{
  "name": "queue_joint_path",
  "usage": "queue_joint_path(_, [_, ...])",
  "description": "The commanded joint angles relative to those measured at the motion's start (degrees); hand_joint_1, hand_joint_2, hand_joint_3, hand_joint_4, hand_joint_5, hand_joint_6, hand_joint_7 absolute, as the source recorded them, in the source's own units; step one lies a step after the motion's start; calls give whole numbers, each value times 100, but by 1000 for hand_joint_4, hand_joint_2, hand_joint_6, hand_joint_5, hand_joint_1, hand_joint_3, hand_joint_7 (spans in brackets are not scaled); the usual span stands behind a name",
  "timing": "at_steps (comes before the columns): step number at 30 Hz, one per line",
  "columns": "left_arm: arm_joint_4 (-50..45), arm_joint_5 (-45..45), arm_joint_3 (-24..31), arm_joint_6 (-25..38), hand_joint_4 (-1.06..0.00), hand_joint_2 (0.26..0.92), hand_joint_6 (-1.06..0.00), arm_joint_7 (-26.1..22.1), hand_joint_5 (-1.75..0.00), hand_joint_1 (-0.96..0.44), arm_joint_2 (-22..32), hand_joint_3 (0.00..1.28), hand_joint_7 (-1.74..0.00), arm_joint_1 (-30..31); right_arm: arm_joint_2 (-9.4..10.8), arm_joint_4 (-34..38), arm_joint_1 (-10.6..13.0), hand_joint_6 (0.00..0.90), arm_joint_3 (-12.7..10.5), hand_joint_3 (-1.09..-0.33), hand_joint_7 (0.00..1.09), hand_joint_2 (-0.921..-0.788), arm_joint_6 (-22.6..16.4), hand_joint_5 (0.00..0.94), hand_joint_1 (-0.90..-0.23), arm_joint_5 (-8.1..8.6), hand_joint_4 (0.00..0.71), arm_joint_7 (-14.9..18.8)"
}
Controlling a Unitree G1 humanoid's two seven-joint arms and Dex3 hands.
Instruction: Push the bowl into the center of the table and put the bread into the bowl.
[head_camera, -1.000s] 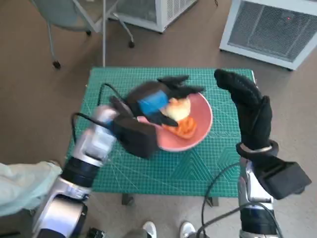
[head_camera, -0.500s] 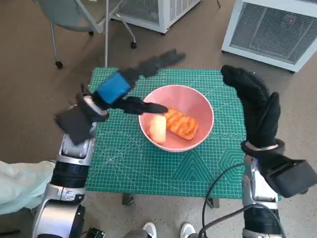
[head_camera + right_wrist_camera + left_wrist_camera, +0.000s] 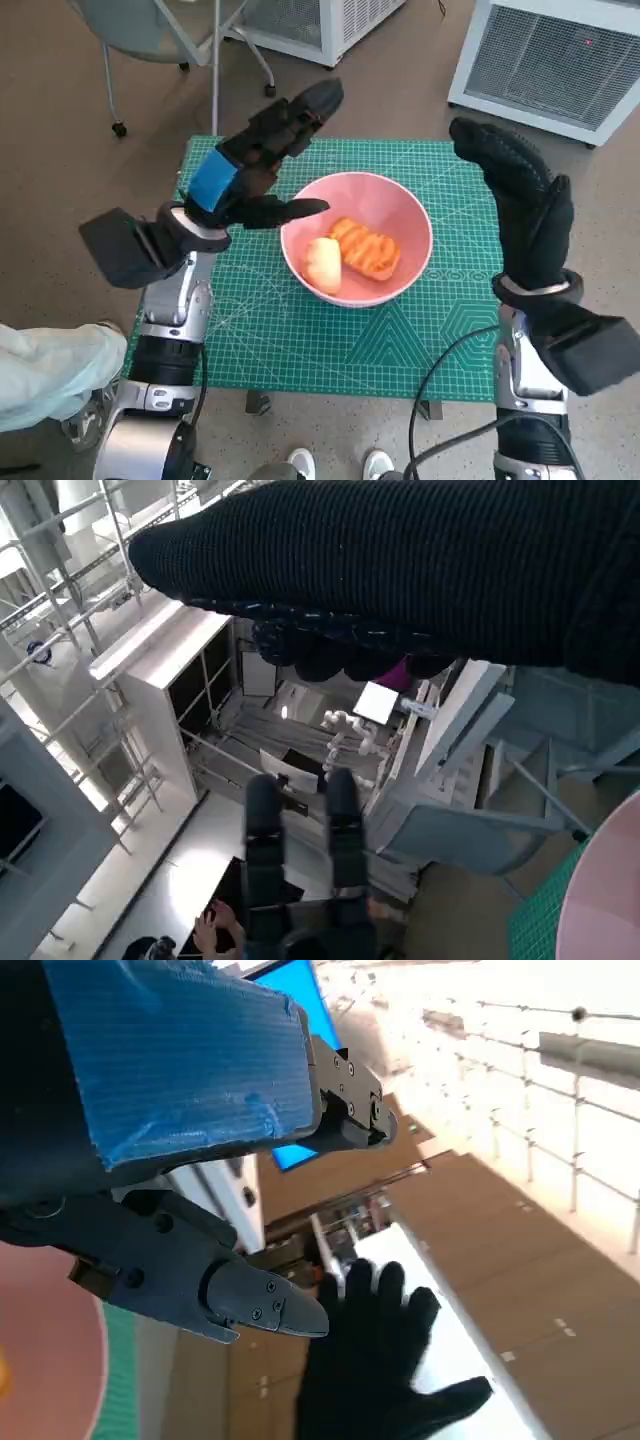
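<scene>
A pink bowl (image 3: 400, 215) sits near the middle of the green cutting mat (image 3: 300, 330). Inside it lie a pale bread roll (image 3: 322, 264) and an orange ridged bread (image 3: 365, 249). My left hand (image 3: 255, 165), blue tape on its back, is raised above the bowl's left rim, fingers spread and holding nothing. My right hand (image 3: 515, 205) in the black glove stands upright beside the bowl's right side, fingers straight, empty. The left wrist view shows my left hand (image 3: 190, 1160), a strip of the bowl (image 3: 45, 1350) and the gloved right hand (image 3: 385, 1360).
A white grilled unit (image 3: 555, 55) stands on the floor beyond the table's right corner, another (image 3: 320, 20) behind. A chair base (image 3: 150, 50) is at the far left. A pale cloth (image 3: 45, 375) lies at the lower left; shoes (image 3: 340, 465) show below the table's front edge.
My left hand was already open and rose up and left away from the pale roll, which now lies in the bowl. The right hand barely moved.
</scene>
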Motion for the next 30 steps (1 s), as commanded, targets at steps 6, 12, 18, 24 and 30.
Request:
queue_joint_path(6, [-92,-69,180,30,-147,921,-301,11,0,-439,17,126,0,140,-47,64,30,-1,-14,-727,534,-921,132,2,-713,22,176,17])
queue_joint_path(12, [-13,-291,347,-59,-144,921,-304,-26,0,-450,-157,127,-2,194,-75,24,35,-1,-30,-727,532,-921,208,2,-708,45,177,31])
queue_joint_path(18, [122,-433,463,-144,-142,921,-304,-92,0,-447,-314,125,-2,230,-84,29,-7,-1,-39,-728,531,-921,267,2,-704,38,176,15])
queue_joint_path(24, [123,-464,532,-358,-143,921,-303,-90,-1,-466,-482,125,-1,334,-96,59,-75,-1,-59,-730,528,-921,359,1,-704,60,176,22])
queue_joint_path(30, [183,-428,595,-670,-130,921,-276,-45,0,-484,-642,128,0,407,-110,155,-203,-1,-84,-732,526,-921,406,1,-706,88,175,48])
